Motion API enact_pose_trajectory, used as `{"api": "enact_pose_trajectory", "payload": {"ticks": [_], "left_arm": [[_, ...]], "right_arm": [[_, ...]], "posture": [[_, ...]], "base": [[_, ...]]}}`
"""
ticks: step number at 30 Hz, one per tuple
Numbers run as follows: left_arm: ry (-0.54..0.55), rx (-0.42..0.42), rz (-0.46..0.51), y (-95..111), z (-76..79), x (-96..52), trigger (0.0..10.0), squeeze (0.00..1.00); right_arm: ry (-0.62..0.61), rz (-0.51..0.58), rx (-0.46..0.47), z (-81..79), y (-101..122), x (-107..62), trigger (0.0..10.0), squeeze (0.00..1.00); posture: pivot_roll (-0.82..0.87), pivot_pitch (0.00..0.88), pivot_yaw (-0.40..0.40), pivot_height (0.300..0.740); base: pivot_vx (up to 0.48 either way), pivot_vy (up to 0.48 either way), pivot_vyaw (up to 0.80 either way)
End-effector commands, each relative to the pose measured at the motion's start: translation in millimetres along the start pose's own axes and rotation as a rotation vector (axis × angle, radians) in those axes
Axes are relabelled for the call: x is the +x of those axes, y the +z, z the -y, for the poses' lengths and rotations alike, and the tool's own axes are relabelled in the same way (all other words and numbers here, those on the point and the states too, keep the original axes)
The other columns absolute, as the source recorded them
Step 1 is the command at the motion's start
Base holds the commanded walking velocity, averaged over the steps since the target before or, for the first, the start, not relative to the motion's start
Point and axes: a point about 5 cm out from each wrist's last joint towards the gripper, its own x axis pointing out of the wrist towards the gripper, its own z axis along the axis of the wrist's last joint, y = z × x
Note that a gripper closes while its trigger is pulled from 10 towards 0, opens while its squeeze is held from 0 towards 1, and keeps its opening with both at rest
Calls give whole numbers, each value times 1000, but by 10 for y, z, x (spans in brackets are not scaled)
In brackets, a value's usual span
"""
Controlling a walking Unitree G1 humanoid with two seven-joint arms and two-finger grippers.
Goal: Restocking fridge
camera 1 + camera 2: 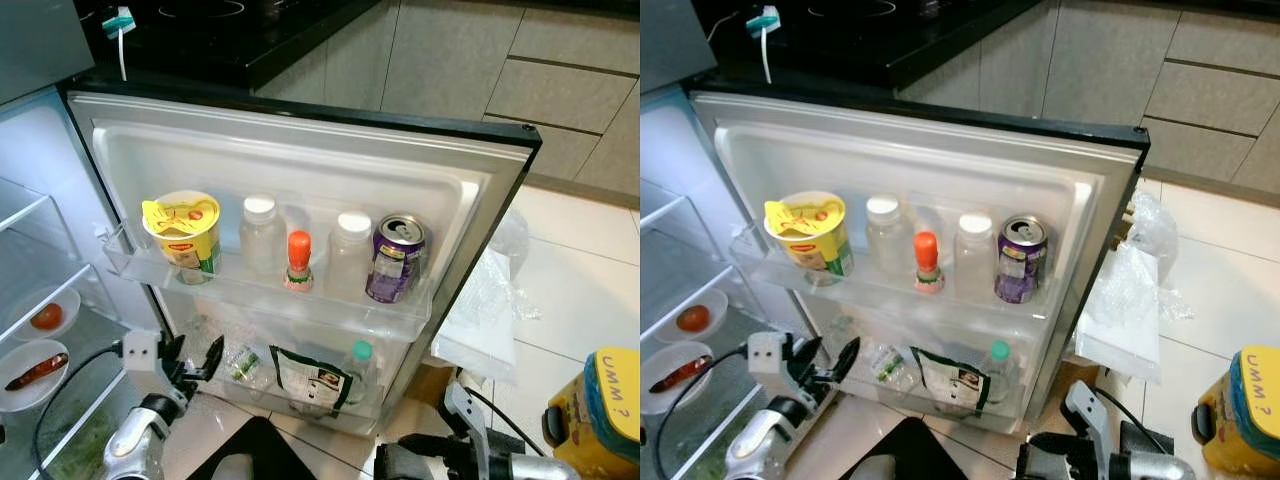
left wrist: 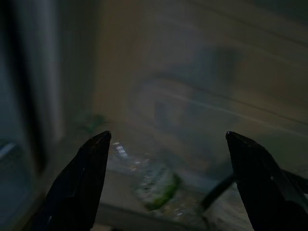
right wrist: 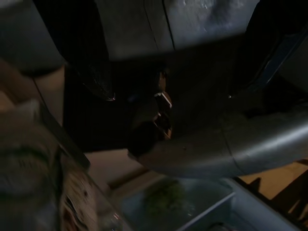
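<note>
- The left gripper (image 1: pixel 196 360) is hanging low in front of the open fridge door, its two black fingers (image 2: pixel 82 187) spread apart and holding nothing.
- Just ahead of those fingers, the lower door shelf (image 1: pixel 300 405) is holding a clear bottle with a green cap (image 1: pixel 360 362), a dark printed pouch (image 1: pixel 312 380) and a small crumpled packet (image 1: pixel 243 363).
- Above the left gripper, the upper door shelf (image 1: pixel 270 290) is carrying a row: a yellow noodle cup (image 1: pixel 183 235) nearest, then a clear white-capped jar (image 1: pixel 260 235), a small orange-capped bottle (image 1: pixel 299 262), a second white-capped jar (image 1: pixel 351 255) and, farthest along, a purple drink can (image 1: pixel 397 259).
- On the other side of the left gripper, the fridge's inner shelves are holding a bowl with a red round item, perhaps a tomato (image 1: pixel 46 317), and a bowl with a sausage-like item (image 1: pixel 36 371).
- The right gripper (image 1: pixel 455 405) is sitting low and well apart from the door; whether its fingers are apart or together cannot be told, and its wrist view is too dark to help.
- Beyond the right gripper, a yellow container with a yellow lid (image 1: pixel 600 410) is standing on the floor tiles, with crumpled clear plastic bags (image 1: pixel 485 300) lying between it and the door.
- The restocking is looking well along: both door shelves are already holding goods. The yellow container is probably still waiting to go in.
</note>
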Motion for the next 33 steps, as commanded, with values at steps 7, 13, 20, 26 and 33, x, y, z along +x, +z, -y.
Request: {"api": "enact_pose_trajectory", "payload": {"ticks": [7,13,20,26,33], "left_arm": [[247,-48,-104,-175,-348,-383,10000,0],[375,-114,-190,-376,-432,-658,10000,0],[474,-190,-335,-674,-391,-983,10000,0],[481,-220,-419,-823,-313,-1117,10000,0],[469,-226,-499,-925,-260,-1220,10000,0]], "right_arm": [[-196,-29,91,148,-222,-107,10000,0],[-373,-108,151,215,-449,-182,10000,0],[-595,-128,265,255,-687,-289,10000,0],[-736,-102,344,285,-773,-370,10000,0],[-833,-77,386,308,-811,-437,10000,0]], "posture": [[-33,10,-31,611],[-32,3,-33,611],[-25,0,-36,611],[-21,0,-35,611],[-19,0,-35,631]], "base": [[0,0,0],[0,0,0],[0,0,0],[0,0,0],[0,0,0]]}}
